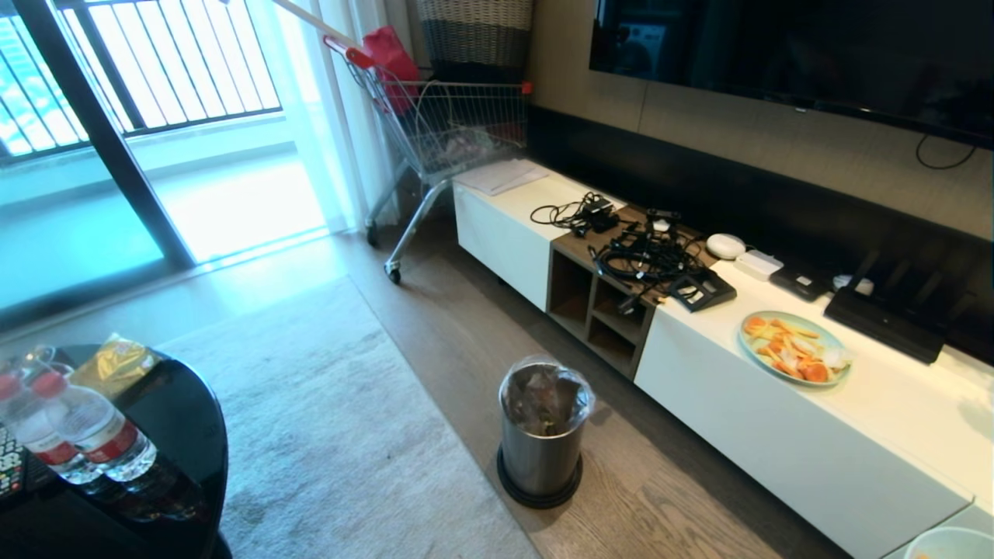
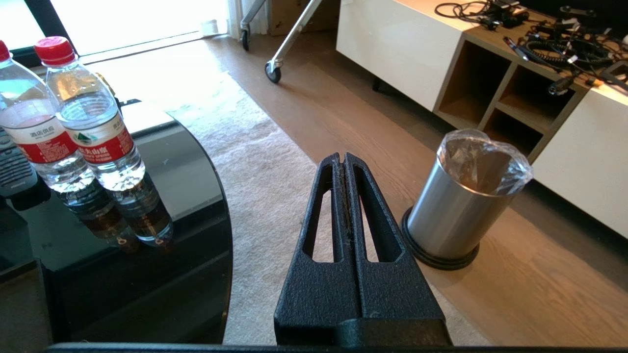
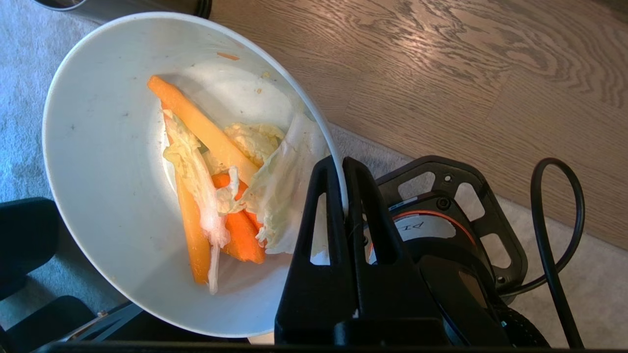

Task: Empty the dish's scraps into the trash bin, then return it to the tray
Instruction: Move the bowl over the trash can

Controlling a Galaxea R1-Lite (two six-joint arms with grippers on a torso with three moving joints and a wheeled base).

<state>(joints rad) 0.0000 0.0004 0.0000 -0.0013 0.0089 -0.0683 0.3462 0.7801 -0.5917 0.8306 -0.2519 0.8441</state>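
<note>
My right gripper (image 3: 341,164) is shut on the rim of the dish (image 3: 98,147), a white deep bowl held in the air above the rug's edge and the wood floor. The scraps (image 3: 221,196), orange strips and pale leafy pieces, lie inside it. A sliver of the dish's rim (image 1: 951,543) shows at the head view's lower right corner. The trash bin (image 1: 541,431), shiny metal with a clear bag liner, stands on the floor before the white cabinet; its base (image 3: 122,6) peeks in just beyond the dish. My left gripper (image 2: 342,158) hangs shut and empty over the rug, beside the bin (image 2: 461,196). The tray is out of view.
A pale blue plate (image 1: 794,347) with orange pieces sits on the long white cabinet (image 1: 776,435), near cables and devices. A glossy black round table (image 1: 178,435) at the left bears two water bottles (image 1: 85,435). A shopping cart (image 1: 443,132) stands by the window.
</note>
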